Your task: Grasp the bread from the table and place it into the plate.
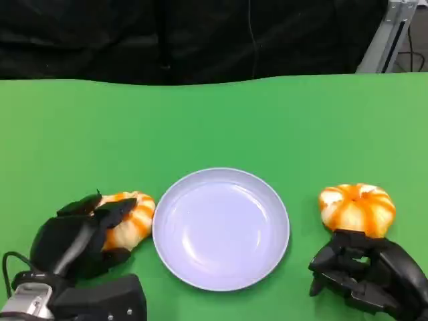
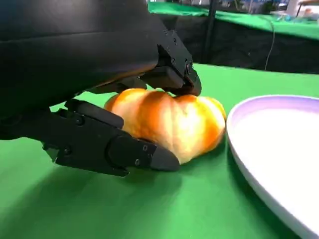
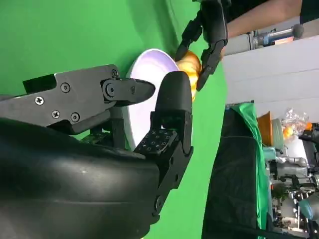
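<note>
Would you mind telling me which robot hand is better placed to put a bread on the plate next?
The left robot hand: its fingers already wrap the left bread beside the plate. The right robot hand sits in front of the right bread, holding nothing.

My left hand (image 1: pixel 83 234) wraps one bread (image 1: pixel 130 217) just left of the plate (image 1: pixel 221 229); right hand (image 1: pixel 368 274) sits near another bread (image 1: pixel 356 208).
</note>
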Tool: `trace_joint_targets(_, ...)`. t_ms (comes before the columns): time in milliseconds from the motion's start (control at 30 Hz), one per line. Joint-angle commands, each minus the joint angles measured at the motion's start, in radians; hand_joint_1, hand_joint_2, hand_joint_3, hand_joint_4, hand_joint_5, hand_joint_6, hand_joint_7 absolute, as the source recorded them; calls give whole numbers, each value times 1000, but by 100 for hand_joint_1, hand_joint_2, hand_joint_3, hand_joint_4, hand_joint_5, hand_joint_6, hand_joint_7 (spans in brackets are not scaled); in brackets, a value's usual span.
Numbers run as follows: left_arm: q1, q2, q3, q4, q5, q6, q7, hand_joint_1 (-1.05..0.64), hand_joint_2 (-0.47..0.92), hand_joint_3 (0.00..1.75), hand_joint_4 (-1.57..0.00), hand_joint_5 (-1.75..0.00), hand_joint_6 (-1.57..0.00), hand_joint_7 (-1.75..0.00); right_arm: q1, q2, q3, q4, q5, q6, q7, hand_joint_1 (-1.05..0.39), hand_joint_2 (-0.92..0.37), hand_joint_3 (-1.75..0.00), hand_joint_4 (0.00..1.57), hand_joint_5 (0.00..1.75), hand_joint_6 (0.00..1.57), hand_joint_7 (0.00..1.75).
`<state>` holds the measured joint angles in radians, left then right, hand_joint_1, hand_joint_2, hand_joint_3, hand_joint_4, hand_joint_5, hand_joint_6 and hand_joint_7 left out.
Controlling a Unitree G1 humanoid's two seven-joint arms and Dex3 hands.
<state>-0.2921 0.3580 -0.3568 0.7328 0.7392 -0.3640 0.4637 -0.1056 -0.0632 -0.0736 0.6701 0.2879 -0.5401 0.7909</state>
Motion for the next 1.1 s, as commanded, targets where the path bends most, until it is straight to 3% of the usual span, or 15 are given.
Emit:
trace_joint_targets(33,3,24,-11,-3,-6,34,-53,-14,92,3,-40,0,-49,0,-7,-16,-17,11,16,-9,7,-7,-92,-31,65,141,76,100)
trace_joint_targets(500,3,30,-14,-27,-40,71,-153,-11,92,5,-38,-1,-50,0,-14,-13,-22,20,28,-3,16,-8,-91,-30,66,138,78,97)
trace_joint_targets(733,-1,12,1,-5,-59,65,-110,-6,92,18,-61,-9,-62,-4,-19,-15,-24,32,24,-20,21,-9,-91,-31,66,140,77,98)
trace_joint_targets(833,-5,-3,9,12,-72,62,-72,-1,92,21,-81,-17,-85,-10,-20,-13,-27,37,27,-20,21,-8,-91,-31,67,140,78,97)
trace_joint_targets(900,-7,-7,7,15,-75,66,-60,0,92,23,-87,-21,-92,-10,-20,-13,-27,37,26,-21,20,-9,-91,-30,67,140,78,98)
trace_joint_targets(933,-7,-7,6,16,-77,63,-55,0,92,24,-83,-36,-96,-9,-20,-13,-27,37,25,-22,20,-9,-91,-30,67,140,78,98)
trace_joint_targets(967,-8,-8,6,19,-81,59,-53,-1,92,23,-68,-74,-100,-10,-20,-13,-27,36,24,-23,21,-9,-91,-30,67,140,78,98)
trace_joint_targets(1000,-8,-8,6,21,-84,56,-52,-1,92,23,-60,-95,-102,-12,-20,-13,-27,36,24,-24,22,-10,-91,-30,66,140,78,98)
trace_joint_targets(1100,-10,-8,5,22,-88,58,-57,-2,92,20,-47,-128,-103,-20,-17,-14,-24,32,15,-28,10,-10,-91,-30,66,140,78,98)
